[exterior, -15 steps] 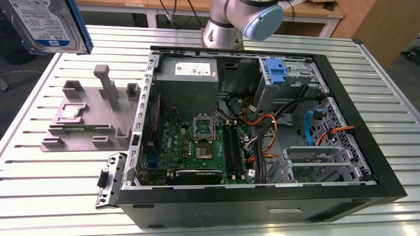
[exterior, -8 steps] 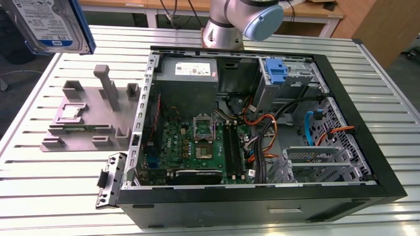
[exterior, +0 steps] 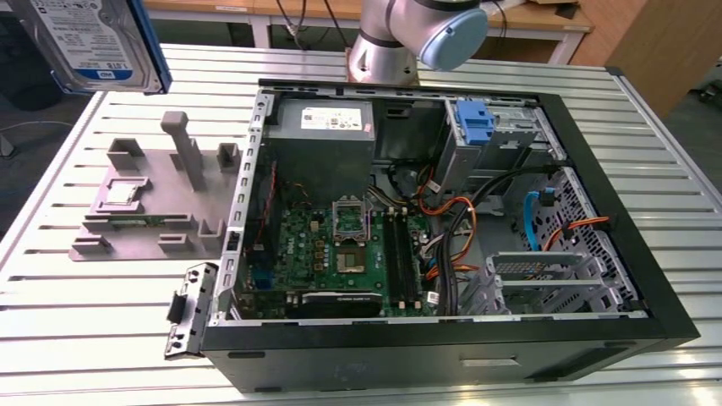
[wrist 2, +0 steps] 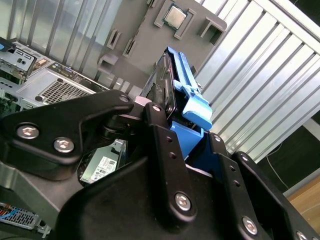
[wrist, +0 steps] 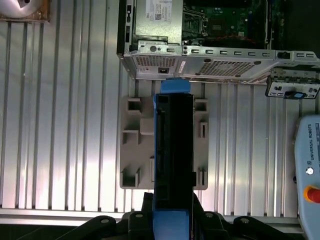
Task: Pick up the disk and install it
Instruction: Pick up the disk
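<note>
The disk [exterior: 96, 42], a silver hard drive with a white-and-blue label in a blue carrier rail, hangs high above the table at the exterior view's left. In the second wrist view the disk [wrist 2: 175, 95] sticks out from between my black fingers [wrist 2: 162, 140], and my gripper [wrist 2: 192, 147] is shut on its blue carrier. In the first wrist view the disk [wrist: 172, 150] shows edge-on in my gripper [wrist: 172, 222], above the grey fixture plate [wrist: 135, 145] on the slatted table.
The open computer case [exterior: 429, 338] lies on the table, with a blue bracket [exterior: 476, 127] in its drive bay at the far side. The grey fixture plate [exterior: 147, 228] carries a small square chip [exterior: 122, 196] and upright posts. A pendant [wrist: 310, 160] lies beside the case.
</note>
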### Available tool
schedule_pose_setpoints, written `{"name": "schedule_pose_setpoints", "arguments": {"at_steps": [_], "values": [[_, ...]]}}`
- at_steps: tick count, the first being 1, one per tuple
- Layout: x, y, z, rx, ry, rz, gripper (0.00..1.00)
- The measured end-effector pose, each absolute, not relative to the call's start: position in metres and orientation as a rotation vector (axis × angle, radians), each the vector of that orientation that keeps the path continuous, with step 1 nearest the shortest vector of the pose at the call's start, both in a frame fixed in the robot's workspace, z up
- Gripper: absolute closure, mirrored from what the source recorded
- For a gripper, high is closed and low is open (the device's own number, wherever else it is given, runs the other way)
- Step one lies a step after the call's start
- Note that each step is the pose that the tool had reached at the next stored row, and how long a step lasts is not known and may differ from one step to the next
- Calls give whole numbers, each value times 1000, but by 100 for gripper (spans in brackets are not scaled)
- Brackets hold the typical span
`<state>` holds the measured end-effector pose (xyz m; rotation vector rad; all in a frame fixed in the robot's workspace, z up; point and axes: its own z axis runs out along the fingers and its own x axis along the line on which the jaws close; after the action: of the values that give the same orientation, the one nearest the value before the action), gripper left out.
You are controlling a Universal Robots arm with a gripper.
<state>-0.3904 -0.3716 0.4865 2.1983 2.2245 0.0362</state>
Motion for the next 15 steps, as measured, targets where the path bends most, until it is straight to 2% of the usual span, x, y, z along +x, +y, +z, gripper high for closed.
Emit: {"name": "schedule_pose_setpoints", "arguments": {"at_steps": [15], "values": [[-372, -372, 487, 2198, 2225, 36, 63]]}}
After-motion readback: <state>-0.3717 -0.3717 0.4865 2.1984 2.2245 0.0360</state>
